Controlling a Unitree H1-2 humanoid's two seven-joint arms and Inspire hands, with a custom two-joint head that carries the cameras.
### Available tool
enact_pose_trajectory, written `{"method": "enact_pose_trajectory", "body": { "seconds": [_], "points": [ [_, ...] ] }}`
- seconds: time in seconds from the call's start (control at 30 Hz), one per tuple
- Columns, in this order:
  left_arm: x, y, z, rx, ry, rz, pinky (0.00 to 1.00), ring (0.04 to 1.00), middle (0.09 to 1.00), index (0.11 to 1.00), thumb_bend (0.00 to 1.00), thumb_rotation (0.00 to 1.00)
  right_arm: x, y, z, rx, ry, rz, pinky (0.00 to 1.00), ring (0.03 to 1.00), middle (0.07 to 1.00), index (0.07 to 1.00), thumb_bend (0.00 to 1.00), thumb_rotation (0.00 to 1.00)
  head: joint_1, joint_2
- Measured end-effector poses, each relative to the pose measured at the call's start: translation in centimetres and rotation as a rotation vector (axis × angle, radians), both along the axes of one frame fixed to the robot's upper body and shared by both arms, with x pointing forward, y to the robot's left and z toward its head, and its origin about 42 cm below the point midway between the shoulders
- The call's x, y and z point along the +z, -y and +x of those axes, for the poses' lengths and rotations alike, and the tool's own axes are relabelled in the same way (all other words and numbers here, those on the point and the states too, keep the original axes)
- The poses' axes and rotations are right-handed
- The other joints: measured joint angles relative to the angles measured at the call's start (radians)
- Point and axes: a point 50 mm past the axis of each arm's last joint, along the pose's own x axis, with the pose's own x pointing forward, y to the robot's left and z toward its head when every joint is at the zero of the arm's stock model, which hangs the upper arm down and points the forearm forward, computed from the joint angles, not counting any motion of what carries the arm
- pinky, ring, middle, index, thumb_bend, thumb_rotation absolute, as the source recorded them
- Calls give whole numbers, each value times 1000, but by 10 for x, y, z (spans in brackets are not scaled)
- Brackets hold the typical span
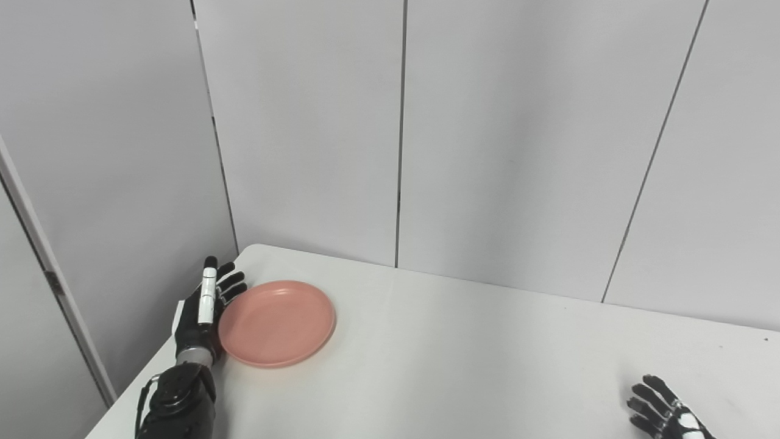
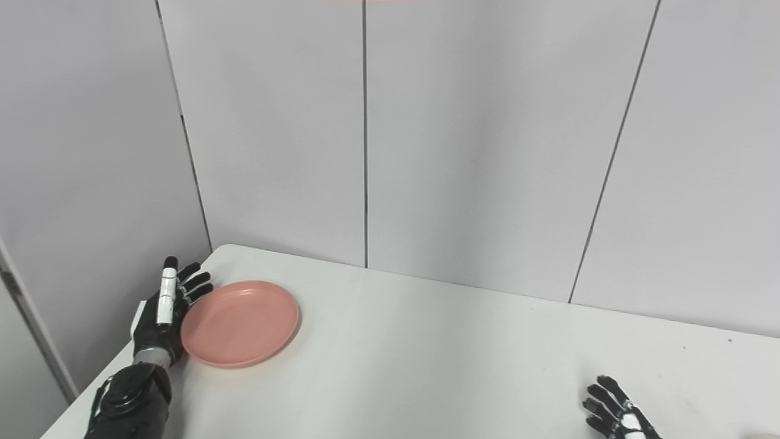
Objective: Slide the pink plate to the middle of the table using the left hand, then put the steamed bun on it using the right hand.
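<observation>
The pink plate (image 1: 277, 322) lies empty on the white table (image 1: 463, 366) near its far left corner. My left hand (image 1: 206, 311) stands edge-on against the plate's left rim, fingers straight and spread, holding nothing. My right hand (image 1: 664, 411) rests open at the bottom right, fingers spread over the tabletop, partly cut off by the picture's edge. A sliver of a pale rounded thing (image 2: 760, 435) shows at the bottom right corner of the right eye view; it may be the steamed bun, but too little shows to tell.
Grey wall panels (image 1: 487, 140) stand close behind the table's far edge. The table's left edge (image 1: 140, 378) runs right beside my left forearm. A broad stretch of bare tabletop lies between the plate and my right hand.
</observation>
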Motion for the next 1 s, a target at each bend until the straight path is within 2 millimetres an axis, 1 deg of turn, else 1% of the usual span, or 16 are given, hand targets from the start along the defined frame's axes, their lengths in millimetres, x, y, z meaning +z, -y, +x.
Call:
{"method": "enact_pose_trajectory", "body": {
  "seconds": [0.07, 0.2, 0.43, 0.53, 0.63, 0.7, 0.77, 0.8, 0.87, 0.9, 0.93, 1.0],
  "points": [
    [0, 2, 0, -10, 6, -10, 792, 758, 749, 747, 772, 912, 0, 0, 0, 0, -1, 1, 867, 855, 877, 882, 833, 918, -2, 0],
    [-1, 10, 2, -36, 18, -27, 802, 759, 740, 748, 783, 896, 0, 0, -1, -1, -6, 1, 864, 858, 880, 882, 830, 920, -5, 2],
    [-1, 36, 7, -91, 34, -46, 760, 742, 725, 717, 793, 909, 0, -1, -2, -5, -12, 1, 848, 845, 866, 873, 822, 922, -17, 6],
    [1, 48, 11, -124, 25, -42, 744, 746, 736, 721, 788, 928, 0, -1, -3, -7, -11, 0, 853, 849, 870, 877, 804, 924, -25, 9],
    [3, 59, 16, -152, 19, -50, 764, 762, 750, 740, 781, 920, 0, -4, -7, -3, -10, 3, 852, 848, 870, 877, 805, 927, -29, 14],
    [3, 67, 18, -172, 20, -53, 774, 770, 755, 748, 777, 909, 0, -6, -10, -1, -15, 2, 855, 850, 873, 883, 796, 931, -46, 26],
    [4, 76, 19, -196, 19, -47, 755, 761, 752, 749, 785, 905, 0, -8, -13, -3, -16, 5, 865, 856, 878, 892, 766, 942, -63, 37],
    [4, 80, 20, -207, 14, -38, 754, 761, 752, 748, 785, 905, 0, -9, -13, -4, -17, 4, 865, 856, 878, 892, 764, 944, -63, 37],
    [4, 84, 20, -222, 6, -26, 745, 757, 748, 748, 786, 907, 1, -12, -14, -6, -19, -6, 873, 859, 877, 889, 756, 937, -87, 49],
    [4, 86, 21, -228, 3, -20, 743, 756, 747, 748, 786, 907, 1, -14, -14, -6, -22, -7, 876, 861, 877, 888, 755, 934, -115, 63],
    [4, 88, 21, -234, -1, -12, 747, 756, 748, 742, 784, 903, 1, -15, -15, -5, -23, -5, 864, 853, 872, 882, 756, 928, -115, 63],
    [4, 90, 21, -244, -10, 3, 747, 757, 754, 736, 779, 908, 0, -18, -14, -10, -24, -7, 837, 836, 861, 874, 760, 926, -176, 87]
  ]
}}
